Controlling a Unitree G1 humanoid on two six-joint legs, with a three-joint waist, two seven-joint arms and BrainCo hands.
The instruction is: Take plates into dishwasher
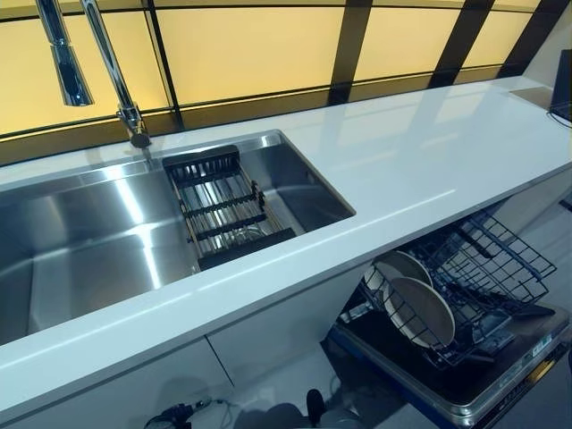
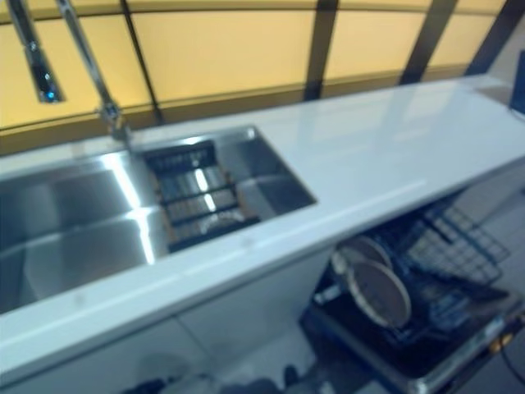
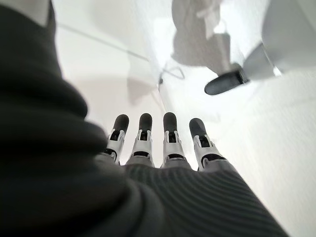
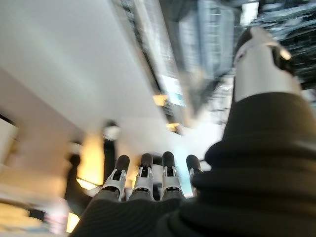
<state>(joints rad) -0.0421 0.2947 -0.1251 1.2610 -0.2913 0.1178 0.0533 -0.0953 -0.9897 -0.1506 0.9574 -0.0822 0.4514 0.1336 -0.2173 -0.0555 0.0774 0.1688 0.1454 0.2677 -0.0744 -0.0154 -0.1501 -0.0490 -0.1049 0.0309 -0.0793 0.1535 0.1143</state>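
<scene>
Two round plates (image 1: 418, 309) (image 2: 379, 293) stand on edge in the pulled-out lower dishwasher rack (image 1: 487, 268), below the white counter (image 1: 402, 161) at the lower right. Only my left hand shows in the eye views, at the bottom edge. My left hand (image 3: 153, 145) shows also in the left wrist view, fingers straight and relaxed over the pale floor, holding nothing. My right hand (image 4: 148, 180) shows in the right wrist view, fingers straight too, with nothing in it.
A steel sink (image 1: 98, 241) with a dark drying rack (image 1: 223, 214) across it lies left of the counter, under a tall tap (image 1: 112, 71). The open dishwasher door (image 1: 474, 393) juts out at the lower right. White cabinet fronts (image 1: 223, 357) run below the counter.
</scene>
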